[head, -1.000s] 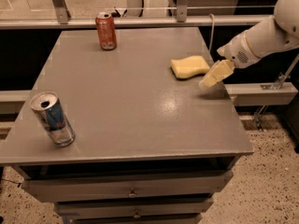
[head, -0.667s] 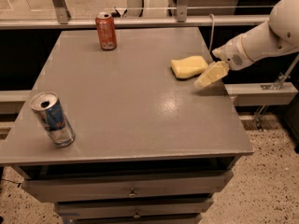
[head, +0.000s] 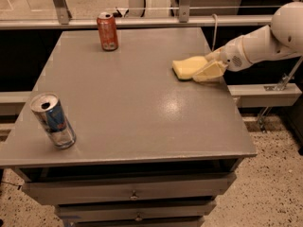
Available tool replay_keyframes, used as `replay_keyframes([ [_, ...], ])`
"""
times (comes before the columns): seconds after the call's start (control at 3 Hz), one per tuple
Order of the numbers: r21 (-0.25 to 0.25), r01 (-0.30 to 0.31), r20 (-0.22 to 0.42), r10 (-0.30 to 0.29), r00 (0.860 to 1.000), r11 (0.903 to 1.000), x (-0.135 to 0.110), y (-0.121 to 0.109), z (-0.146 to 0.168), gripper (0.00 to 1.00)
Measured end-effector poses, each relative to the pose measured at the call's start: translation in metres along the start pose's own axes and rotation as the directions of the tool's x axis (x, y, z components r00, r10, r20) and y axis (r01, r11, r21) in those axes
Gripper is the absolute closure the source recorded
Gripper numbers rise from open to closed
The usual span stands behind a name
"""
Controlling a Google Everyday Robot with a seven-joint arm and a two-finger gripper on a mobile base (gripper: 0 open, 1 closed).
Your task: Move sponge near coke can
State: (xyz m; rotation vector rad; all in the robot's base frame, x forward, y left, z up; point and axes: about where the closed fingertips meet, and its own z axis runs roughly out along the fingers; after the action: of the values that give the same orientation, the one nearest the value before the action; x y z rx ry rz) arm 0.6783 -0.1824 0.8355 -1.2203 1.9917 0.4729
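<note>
Gripper [head: 204, 71] low at right edge of sponge [head: 185, 67], touching it; can't tell if open or clamped. Sponge flat on worktop [head: 132, 108]. Coke can [head: 107, 31] upright, well apart, back-left of sponge; blue can [head: 53, 120] far front-left of sponge

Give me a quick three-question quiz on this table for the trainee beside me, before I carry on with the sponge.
1. True or false: the sponge lies right beside the coke can.
2. Where is the gripper? A: at the sponge, near the right edge of the table as viewed. B: over the coke can. C: below the tabletop.
3. Which thing stands near the front left corner as viewed?
Key: 1 false, the two are well apart across the table. 2 A. 3 the blue and silver can.
</note>
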Motion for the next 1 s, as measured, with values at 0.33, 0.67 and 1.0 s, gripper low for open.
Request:
replay_keyframes([
  [0.33,0.006,0.016,0.026,-0.016,1.000,0.9998,-0.006,-0.004,-0.003,0.65],
  [0.67,0.022,0.029,0.047,-0.030,0.998,0.9993,-0.016,-0.010,-0.010,0.88],
  [1.0,0.058,0.026,0.054,-0.030,0.998,0.9980,-0.035,-0.016,-0.021,1.00],
])
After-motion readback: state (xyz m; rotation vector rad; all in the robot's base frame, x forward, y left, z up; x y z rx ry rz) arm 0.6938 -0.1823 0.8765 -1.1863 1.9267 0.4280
